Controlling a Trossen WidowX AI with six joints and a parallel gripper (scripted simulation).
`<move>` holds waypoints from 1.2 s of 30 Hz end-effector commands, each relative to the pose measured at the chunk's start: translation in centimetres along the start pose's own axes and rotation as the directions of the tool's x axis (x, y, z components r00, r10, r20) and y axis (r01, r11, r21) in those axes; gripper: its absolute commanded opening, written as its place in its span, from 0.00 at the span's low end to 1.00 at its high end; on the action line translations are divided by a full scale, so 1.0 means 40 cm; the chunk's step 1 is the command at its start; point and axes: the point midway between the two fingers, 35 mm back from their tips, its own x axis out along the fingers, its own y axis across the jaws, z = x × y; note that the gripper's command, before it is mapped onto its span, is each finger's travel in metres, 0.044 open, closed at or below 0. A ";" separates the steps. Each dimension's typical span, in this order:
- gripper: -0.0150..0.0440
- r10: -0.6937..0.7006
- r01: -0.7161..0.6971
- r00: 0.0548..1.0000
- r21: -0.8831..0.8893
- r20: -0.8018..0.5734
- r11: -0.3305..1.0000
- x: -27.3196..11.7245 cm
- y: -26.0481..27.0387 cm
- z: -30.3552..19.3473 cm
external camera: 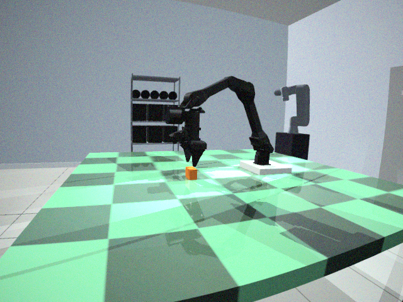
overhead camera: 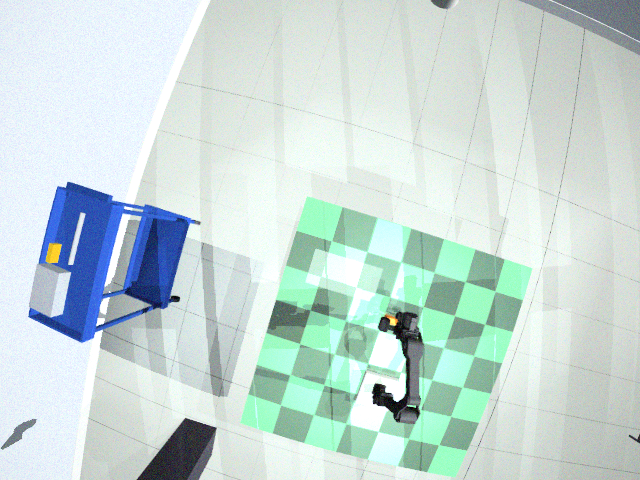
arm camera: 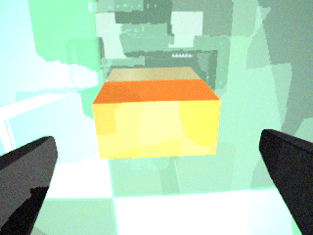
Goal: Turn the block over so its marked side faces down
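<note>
Claw [overhead camera: 395,321] [external camera: 191,163] [arm camera: 159,143]: fingers wide apart, nothing between them; pointing downward.
Orange block [overhead camera: 391,320] [external camera: 191,173] [arm camera: 156,128]: resting on the table, just below the claw.
Marked side: perhaps the tan far face; poorly resolved.
Checkered table [overhead camera: 449,255] [external camera: 146,260] [arm camera: 142,173]: beneath claw and block.
White base plate [overhead camera: 364,413] [external camera: 276,168]: well apart from the claw.

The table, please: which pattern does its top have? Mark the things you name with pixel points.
The table [overhead camera: 320,217] [external camera: 146,260] has a green checkerboard, light and dark squares; best seen from the top.
</note>
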 end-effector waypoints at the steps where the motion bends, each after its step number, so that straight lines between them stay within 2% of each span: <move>1: 1.00 0.003 -0.003 1.000 -0.002 -0.008 1.000 0.023 0.001 -0.004; 17: 1.00 0.003 -0.003 1.000 -0.002 -0.007 1.000 0.082 0.001 -0.005; 23: 0.73 0.003 -0.003 1.000 -0.002 -0.007 1.000 0.082 0.001 -0.005; 36: 0.59 0.003 -0.003 1.000 -0.002 -0.007 1.000 0.082 0.001 -0.005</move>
